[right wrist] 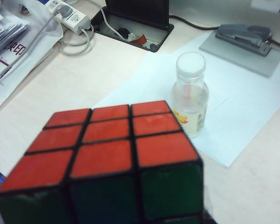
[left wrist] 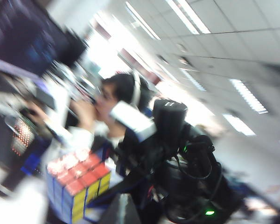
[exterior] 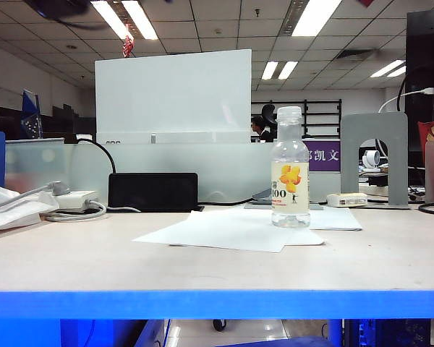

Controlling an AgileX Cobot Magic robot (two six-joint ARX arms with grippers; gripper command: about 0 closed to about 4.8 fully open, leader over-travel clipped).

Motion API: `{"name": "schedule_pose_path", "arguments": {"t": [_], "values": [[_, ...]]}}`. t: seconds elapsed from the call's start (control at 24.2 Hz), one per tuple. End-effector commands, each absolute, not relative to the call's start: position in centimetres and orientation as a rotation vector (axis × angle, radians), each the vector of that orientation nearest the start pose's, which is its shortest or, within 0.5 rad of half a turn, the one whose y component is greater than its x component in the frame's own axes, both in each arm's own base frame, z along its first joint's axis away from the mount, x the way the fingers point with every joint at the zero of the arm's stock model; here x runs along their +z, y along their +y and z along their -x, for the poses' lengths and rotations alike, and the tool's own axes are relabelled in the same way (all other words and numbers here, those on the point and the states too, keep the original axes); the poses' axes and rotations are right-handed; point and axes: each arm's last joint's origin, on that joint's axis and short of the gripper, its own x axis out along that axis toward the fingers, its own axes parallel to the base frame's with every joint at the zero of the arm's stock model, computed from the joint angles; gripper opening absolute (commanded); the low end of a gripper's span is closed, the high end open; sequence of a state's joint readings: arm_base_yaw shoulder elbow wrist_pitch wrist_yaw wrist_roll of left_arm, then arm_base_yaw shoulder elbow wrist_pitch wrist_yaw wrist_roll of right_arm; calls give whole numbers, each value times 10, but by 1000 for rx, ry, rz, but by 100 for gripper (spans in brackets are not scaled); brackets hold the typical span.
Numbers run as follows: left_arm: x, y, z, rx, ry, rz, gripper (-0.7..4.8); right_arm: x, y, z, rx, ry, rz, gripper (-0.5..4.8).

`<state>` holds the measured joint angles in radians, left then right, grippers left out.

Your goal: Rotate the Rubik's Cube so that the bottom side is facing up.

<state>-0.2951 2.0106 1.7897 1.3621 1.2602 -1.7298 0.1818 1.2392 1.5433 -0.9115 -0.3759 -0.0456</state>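
Note:
The Rubik's Cube (right wrist: 107, 154) fills the near part of the right wrist view, held well above the table with its red face up and a green face toward the camera. It sits right in my right gripper, whose fingers it hides there. The blurred left wrist view shows the same cube (left wrist: 77, 186) with red, yellow and blue faces, at the tip of the black right arm, gripped by the right gripper (left wrist: 116, 186). My left gripper (left wrist: 122, 211) shows only as a grey tip close beside the cube, shut and apart from it. The exterior view shows no cube and no gripper.
A clear drink bottle (exterior: 290, 168) stands on white paper sheets (exterior: 231, 230) on the table, below and beyond the cube (right wrist: 190, 93). A black box (exterior: 152, 191), a power strip with cables (right wrist: 70, 16) and a stapler (right wrist: 245, 33) lie at the back. A person (left wrist: 114, 100) stands behind.

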Motion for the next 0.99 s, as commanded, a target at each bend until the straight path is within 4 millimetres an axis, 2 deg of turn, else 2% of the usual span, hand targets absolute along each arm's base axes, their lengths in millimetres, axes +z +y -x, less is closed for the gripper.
{"name": "schedule_pose_path", "arguments": {"t": [0.04,0.25,0.29,0.41,0.54,0.66,0.7,0.78,0.83,0.87,0.99], "values": [[447,-108,-377,-1693,67,514,-5,427,62,-234,569,599,-49,296],[482,-52,-356,-1551,-140,412,-6,406,94,-255,565,689,-13,297],[485,-47,-354,-1535,-154,402,-5,402,99,-258,557,701,-8,297],[494,-24,-350,-1448,-152,385,-5,393,118,-269,554,716,-20,297],[500,-4,-349,-1351,-149,374,-5,385,127,-278,544,733,-20,296],[501,18,-352,-1205,-108,393,-5,374,131,-285,544,779,-19,297],[501,27,-352,-1070,-90,432,-5,372,131,-286,554,789,-21,297],[496,33,-344,-758,-41,456,-6,374,132,-287,567,768,-26,297],[491,35,-334,-554,15,400,-6,375,133,-288,575,752,-31,297],[487,34,-326,-451,68,339,-6,375,133,-289,575,747,-32,296],[476,13,-308,-302,233,155,-6,369,135,-294,564,769,-26,296]]}}
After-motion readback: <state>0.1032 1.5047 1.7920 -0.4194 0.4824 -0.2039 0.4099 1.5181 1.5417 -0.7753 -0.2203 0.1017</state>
